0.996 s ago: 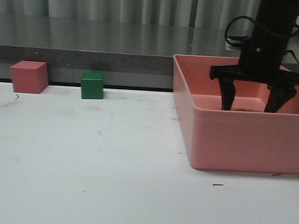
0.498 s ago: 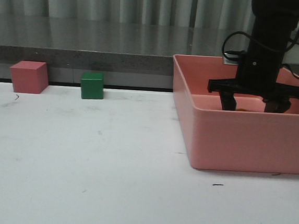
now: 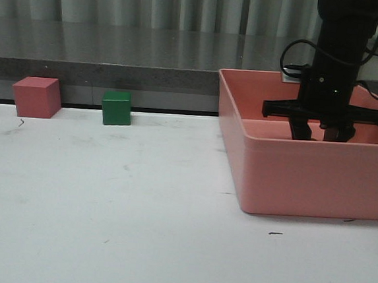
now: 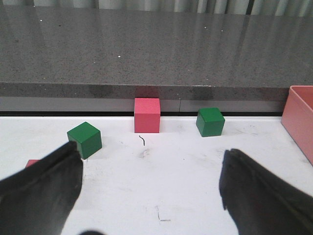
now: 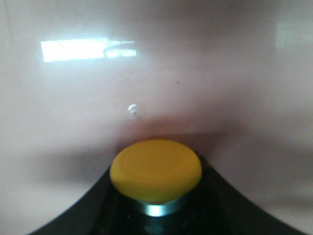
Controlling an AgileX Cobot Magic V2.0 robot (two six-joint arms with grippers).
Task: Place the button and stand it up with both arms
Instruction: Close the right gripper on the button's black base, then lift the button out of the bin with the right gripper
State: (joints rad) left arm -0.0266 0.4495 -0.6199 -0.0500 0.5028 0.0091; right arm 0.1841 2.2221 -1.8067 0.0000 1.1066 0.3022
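The button (image 5: 155, 169) shows its yellow mushroom cap in the right wrist view, with a metal ring under it, held between black fingers (image 5: 83, 210) over the pink bin floor. In the front view my right gripper (image 3: 321, 133) is down inside the pink bin (image 3: 305, 178), its fingers drawn close together, and the bin's front wall hides the button. My left gripper (image 4: 151, 161) is open and empty above the white table; it is out of the front view.
A pink cube (image 3: 36, 97) and a green cube (image 3: 116, 108) stand at the table's far left edge by the grey ledge. The left wrist view shows the pink cube (image 4: 147, 115), two green cubes (image 4: 211, 121) (image 4: 84, 139) and the bin's rim (image 4: 301, 117).
My right gripper has gone lower into the bin and its fingers have closed from wide apart to close together around the button.
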